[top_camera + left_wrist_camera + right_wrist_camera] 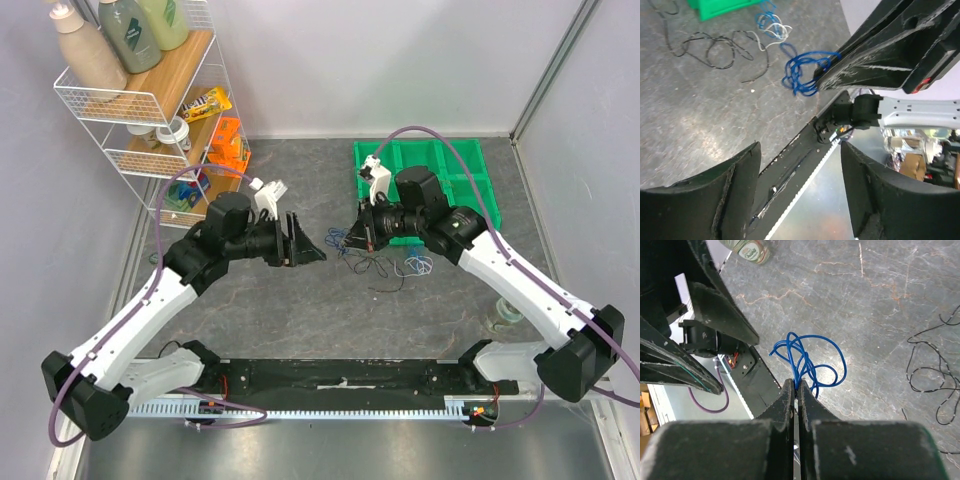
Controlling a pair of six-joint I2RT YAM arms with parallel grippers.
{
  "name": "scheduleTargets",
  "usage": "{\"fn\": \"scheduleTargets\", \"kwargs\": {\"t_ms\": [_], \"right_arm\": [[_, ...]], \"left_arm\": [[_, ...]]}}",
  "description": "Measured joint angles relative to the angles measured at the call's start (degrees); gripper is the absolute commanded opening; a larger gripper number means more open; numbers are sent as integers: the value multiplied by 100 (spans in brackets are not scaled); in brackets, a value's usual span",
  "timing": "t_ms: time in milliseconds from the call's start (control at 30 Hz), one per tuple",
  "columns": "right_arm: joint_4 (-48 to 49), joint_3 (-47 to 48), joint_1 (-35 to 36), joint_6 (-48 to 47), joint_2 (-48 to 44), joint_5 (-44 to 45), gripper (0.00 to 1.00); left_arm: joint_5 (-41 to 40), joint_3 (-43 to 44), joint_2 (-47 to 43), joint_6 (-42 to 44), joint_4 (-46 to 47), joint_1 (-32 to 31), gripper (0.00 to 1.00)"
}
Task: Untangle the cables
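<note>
My right gripper (pixel 796 386) is shut on a dark blue cable bunch (pixel 809 361) and holds it above the table; the bunch also shows in the top view (pixel 336 239) and the left wrist view (pixel 801 75). My left gripper (pixel 308 248) is open and empty, facing the bunch from the left with a small gap; in its own view (pixel 800 192) its jaws stand wide apart. A black and white cable (pixel 715 47) and a light blue and white cable (pixel 771 24) lie loose on the table (pixel 300 310). No orange cable shows among them.
A green tray (pixel 432 175) lies behind the right arm. A white wire shelf (pixel 150 100) with bottles and small goods stands at the back left. A black rail (pixel 340 375) runs along the near edge between the arm bases.
</note>
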Motion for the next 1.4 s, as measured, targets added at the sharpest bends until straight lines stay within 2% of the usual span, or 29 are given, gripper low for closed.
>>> {"fn": "scheduleTargets", "kwargs": {"t_ms": [167,500,533,633,700,800,1033,1167,1200,1333,1400], "right_arm": [[4,0,114,2,68,-170,0],[81,0,345,20,76,-343,0],[105,-2,372,22,74,-350,0],[173,-35,420,24,48,-367,0],[184,-74,446,24,20,-378,2],[157,-105,470,22,-15,-212,2],[-216,-92,629,140,-330,1523,2],[-439,-39,651,199,-487,2347,16],[-643,-28,632,160,-531,2785,19],[-1316,-31,472,72,-560,3864,15],[-1528,-33,468,15,-538,4116,24]], "left_arm": [[431,-2,304,-7,380,2,66],[243,35,549,-90,417,2,41],[188,35,549,-94,400,2,36],[-57,35,535,-111,308,2,10],[-164,46,529,-122,229,2,2],[-404,142,527,-103,-24,-9,2],[-1014,197,-7,-50,-175,-63,2],[-1368,177,-468,37,-369,-74,2],[-1532,179,-577,79,-505,-63,2],[-2079,203,-916,190,-999,-4,1],[-2264,258,-966,234,-1174,0,2]]}}
